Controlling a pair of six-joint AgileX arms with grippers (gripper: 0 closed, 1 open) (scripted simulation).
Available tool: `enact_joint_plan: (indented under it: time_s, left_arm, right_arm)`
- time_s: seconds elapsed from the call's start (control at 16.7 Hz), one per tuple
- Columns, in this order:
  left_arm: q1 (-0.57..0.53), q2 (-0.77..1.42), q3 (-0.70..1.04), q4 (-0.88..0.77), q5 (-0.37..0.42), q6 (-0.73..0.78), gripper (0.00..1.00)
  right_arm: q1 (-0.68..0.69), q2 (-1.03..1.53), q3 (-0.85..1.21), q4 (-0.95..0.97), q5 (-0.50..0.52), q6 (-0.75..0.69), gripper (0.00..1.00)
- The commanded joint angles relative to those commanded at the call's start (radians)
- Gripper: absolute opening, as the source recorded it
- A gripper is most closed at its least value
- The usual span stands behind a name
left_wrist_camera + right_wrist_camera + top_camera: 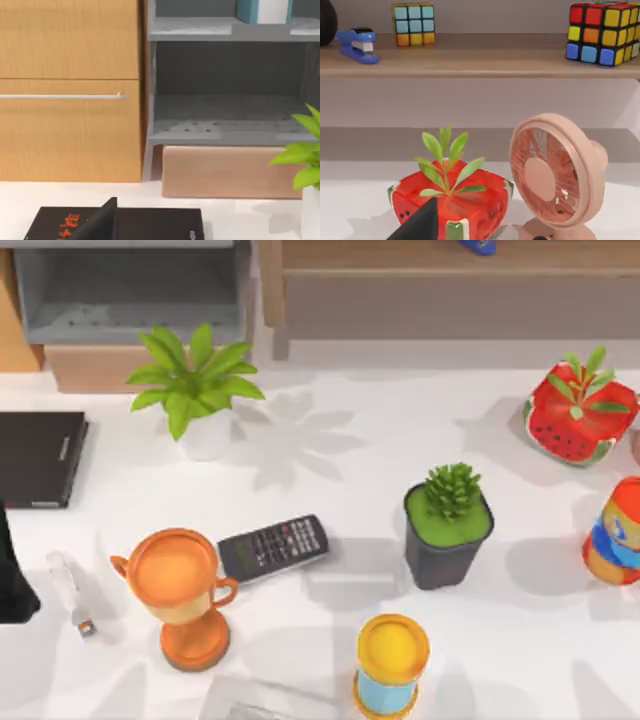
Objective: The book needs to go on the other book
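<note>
Black book [150, 222] is seen flat on counter [350, 470] beneath left hand [102, 220]; grip state cannot be told.

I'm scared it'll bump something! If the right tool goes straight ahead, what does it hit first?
Probably the watermelon planter: it sits right in front of the right tool's fingertip, with the pink fan beside it. Depth is hard to judge.

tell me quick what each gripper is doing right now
Left gripper: over the black book, cannot be told.
Right gripper: near the watermelon planter, cannot be told.
</note>
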Motion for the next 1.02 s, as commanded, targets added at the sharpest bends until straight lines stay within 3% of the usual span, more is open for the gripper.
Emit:
enact_joint_plan:
  time_s: [0.24,0.48,1.02]
  left_arm:
    - [-0.008,0.032,0.031,0.016,-0.003,0.000,1.00]
    - [-0.047,0.223,0.194,0.100,-0.019,-0.003,1.00]
    - [-0.170,1.165,0.782,0.402,-0.095,-0.007,1.00]
  right_arm:
    - [0.000,0.000,0.000,0.000,0.000,0.000,1.00]
    - [0.000,0.000,0.000,0.000,0.000,0.000,1.00]
    - [0.000,0.000,0.000,0.000,0.000,0.000,1.00]
